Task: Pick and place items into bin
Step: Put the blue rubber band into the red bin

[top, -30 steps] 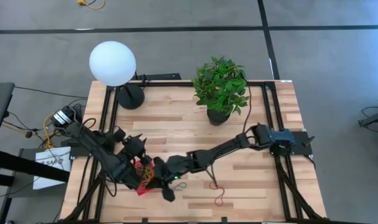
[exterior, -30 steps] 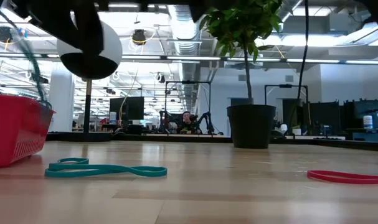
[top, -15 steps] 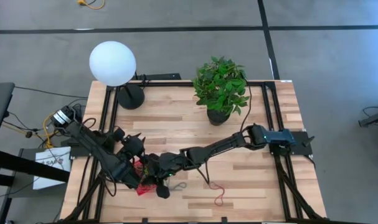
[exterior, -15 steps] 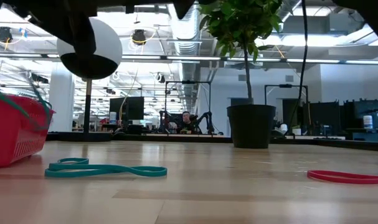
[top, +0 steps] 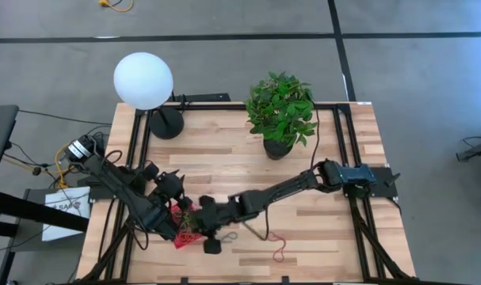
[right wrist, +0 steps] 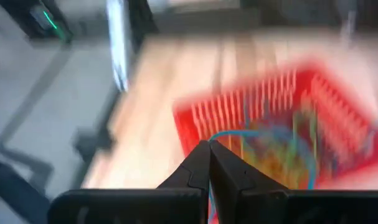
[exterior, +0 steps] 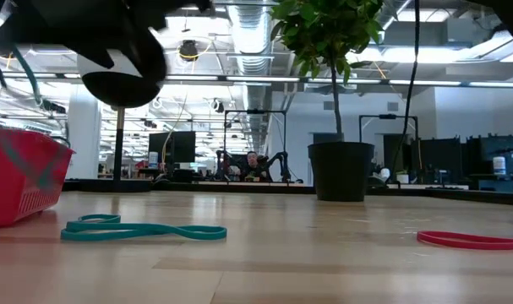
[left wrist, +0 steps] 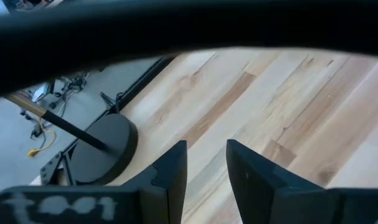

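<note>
Near the table's front left edge sits the red basket (top: 182, 230), a small slatted bin with a tangle of green, blue and orange bands (right wrist: 282, 149) inside it, blurred in the right wrist view. Over its rim hangs the right gripper (right wrist: 209, 163), fingers pressed together on a thin blue band (right wrist: 235, 135) that loops away above the basket. The left gripper (left wrist: 204, 177) is up above the table behind the basket, fingers parted with bare wood showing between them; both arms cover most of the basket from above. On the wood to the basket's right lie a teal band (exterior: 142, 229) twisted into a figure-eight and, farther right, a red band (exterior: 472, 240). At the back stand a potted plant (top: 281, 113) and a white globe lamp (top: 143, 80).
</note>
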Controlling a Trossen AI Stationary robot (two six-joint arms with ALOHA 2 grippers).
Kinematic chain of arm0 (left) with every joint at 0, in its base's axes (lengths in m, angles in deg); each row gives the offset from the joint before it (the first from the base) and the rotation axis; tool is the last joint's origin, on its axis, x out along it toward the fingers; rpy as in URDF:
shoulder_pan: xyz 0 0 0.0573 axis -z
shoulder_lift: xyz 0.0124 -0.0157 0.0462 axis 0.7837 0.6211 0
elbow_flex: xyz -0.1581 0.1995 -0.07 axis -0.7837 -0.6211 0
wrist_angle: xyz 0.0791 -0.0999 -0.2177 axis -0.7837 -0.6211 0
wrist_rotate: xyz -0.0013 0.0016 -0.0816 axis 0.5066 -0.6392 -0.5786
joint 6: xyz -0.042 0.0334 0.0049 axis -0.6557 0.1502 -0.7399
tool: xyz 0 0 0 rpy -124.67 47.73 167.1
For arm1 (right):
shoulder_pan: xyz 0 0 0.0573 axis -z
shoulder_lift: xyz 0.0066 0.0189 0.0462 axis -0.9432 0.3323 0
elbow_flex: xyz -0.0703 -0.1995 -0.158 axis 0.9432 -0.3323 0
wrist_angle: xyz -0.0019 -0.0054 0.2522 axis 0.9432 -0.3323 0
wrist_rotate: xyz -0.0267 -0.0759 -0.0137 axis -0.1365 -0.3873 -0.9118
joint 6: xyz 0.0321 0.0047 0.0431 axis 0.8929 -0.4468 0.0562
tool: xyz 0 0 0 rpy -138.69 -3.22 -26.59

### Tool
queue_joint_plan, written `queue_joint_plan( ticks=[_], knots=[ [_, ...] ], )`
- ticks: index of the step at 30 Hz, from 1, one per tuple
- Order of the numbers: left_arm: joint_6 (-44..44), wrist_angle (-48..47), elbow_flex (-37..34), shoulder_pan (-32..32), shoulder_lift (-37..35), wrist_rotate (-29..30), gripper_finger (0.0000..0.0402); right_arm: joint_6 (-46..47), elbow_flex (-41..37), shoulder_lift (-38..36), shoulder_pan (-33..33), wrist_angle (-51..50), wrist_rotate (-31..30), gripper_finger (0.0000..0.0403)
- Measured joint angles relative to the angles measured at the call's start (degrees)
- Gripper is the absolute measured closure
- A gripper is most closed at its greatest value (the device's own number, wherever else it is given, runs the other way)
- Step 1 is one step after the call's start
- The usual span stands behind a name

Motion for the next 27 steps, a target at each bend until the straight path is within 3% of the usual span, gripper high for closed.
queue_joint_plan(
  ticks=[5, 8, 18, 20, 23, 27],
  knots=[
    [0.7, 0.4, 0.0, 0.0, 0.0, -0.5, 0.0299, 1.6, 0.0, -0.9, -2.1, -11.1, -3.1, 0.0403],
    [0.9, 0.4, 0.0, 0.0, 0.0, -0.6, 0.0299, 1.3, -0.1, -3.2, -3.6, -16.7, -8.9, 0.0403],
    [1.1, 0.5, 0.0, 0.0, 0.0, -0.4, 0.0299, -7.2, 0.0, -10.6, -5.9, -10.4, -28.8, 0.0403],
    [1.2, 0.5, 0.0, 0.0, 0.0, 0.3, 0.0299, -10.2, 0.0, -10.5, -5.8, -5.7, -28.1, 0.0403],
    [1.4, 0.5, 0.0, 0.0, 0.0, 1.2, 0.0299, -14.5, 0.0, -9.3, -5.1, 3.2, -20.8, 0.0403],
    [1.7, 0.5, 0.0, 0.0, 0.0, 1.3, 0.0299, -14.4, -0.1, -6.9, -4.0, 6.7, -13.6, 0.0403]
  ],
)
